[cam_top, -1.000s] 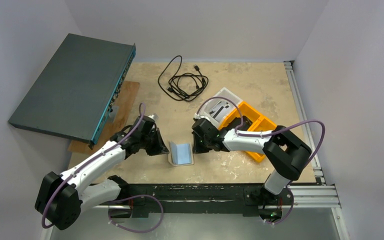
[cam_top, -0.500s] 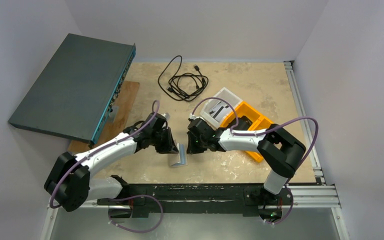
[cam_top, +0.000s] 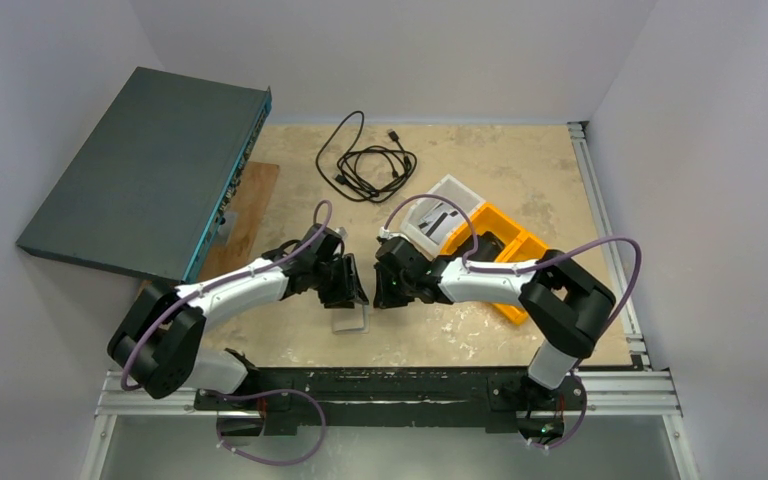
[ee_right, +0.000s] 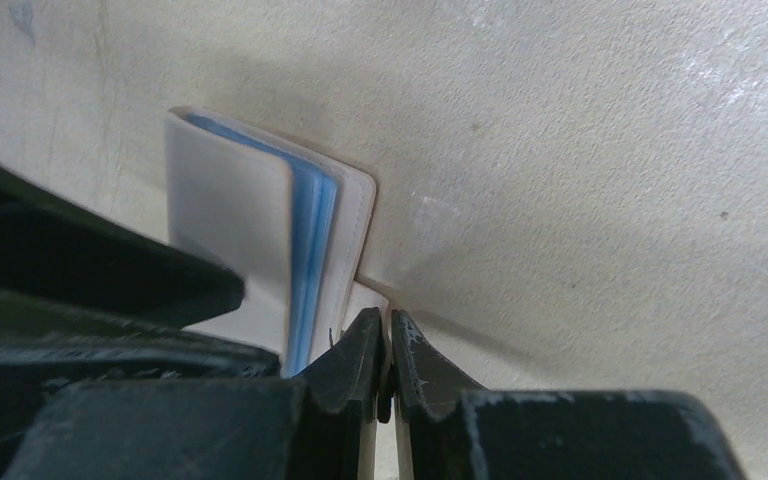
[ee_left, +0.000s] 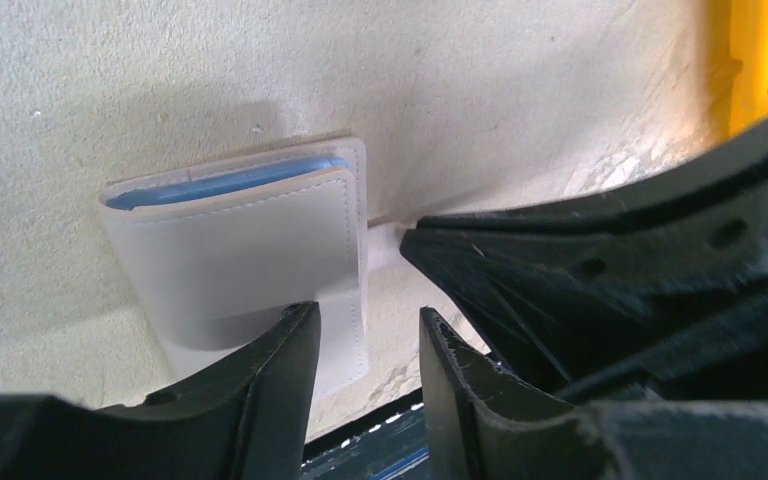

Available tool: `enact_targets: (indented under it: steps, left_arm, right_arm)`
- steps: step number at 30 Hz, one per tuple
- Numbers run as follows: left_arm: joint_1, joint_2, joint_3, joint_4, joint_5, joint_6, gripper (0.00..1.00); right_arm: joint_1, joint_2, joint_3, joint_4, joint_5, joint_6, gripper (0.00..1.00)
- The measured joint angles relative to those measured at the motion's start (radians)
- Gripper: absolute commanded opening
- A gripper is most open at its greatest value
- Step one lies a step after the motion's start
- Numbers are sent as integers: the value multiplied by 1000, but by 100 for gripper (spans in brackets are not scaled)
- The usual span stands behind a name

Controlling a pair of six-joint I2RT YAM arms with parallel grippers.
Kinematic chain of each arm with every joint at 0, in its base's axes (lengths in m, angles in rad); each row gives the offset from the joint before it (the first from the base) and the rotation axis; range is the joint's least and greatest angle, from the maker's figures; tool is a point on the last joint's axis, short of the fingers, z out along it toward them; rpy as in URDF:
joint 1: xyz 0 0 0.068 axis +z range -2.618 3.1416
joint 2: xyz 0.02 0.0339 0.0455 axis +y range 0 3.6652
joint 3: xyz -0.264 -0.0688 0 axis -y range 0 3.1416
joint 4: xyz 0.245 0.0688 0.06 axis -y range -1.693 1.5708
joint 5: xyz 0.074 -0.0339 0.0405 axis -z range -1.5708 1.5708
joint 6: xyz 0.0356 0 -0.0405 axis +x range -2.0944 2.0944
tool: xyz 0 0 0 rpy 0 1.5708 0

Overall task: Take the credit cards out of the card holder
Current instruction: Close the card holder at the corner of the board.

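The cream card holder [ee_left: 240, 255] lies almost folded shut on the table, with a thin blue-grey edge [ee_right: 312, 250] showing between its flaps. My right gripper [ee_right: 390, 335] is shut on its small closure tab [ee_left: 385, 240]. My left gripper [ee_left: 365, 335] hovers just in front of the holder with its jaws apart and nothing between them; its left finger [ee_left: 260, 390] overlaps the holder's near flap. In the top view both grippers meet over the holder [cam_top: 350, 320], left gripper [cam_top: 352, 290] facing right gripper [cam_top: 380, 293]. The credit cards are hidden.
An orange bin [cam_top: 508, 258] and a white tray [cam_top: 440, 215] sit behind the right arm. A coiled black cable [cam_top: 365, 160] lies at the back. A dark flat device [cam_top: 145, 175] leans at the left over a wooden board [cam_top: 252, 200].
The holder lay open with its blue inside up and is now folded almost shut. My left arm swung right to it and its jaws opened. The right gripper kept its pinch.
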Motion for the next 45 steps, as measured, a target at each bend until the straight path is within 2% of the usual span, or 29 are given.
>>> enact_targets:
  steps: [9,20,25,38,45]
  left_arm:
    - [-4,71,8,37,-9,4,49]
    - [-5,79,31,20,-35,26,52]
    - [-5,42,54,-21,-58,42,53]
    - [-5,-11,103,-98,-92,87,55]
    - [-5,-73,118,-180,-184,113,56]
  right_arm:
    - [2,-76,0,-26,4,8,9]
    - [2,-88,-1,-49,23,16,27]
    - [2,-151,-1,-70,38,26,30]
    - [0,-227,-1,-101,92,37,31]
    - [0,-240,-1,-105,101,40,31]
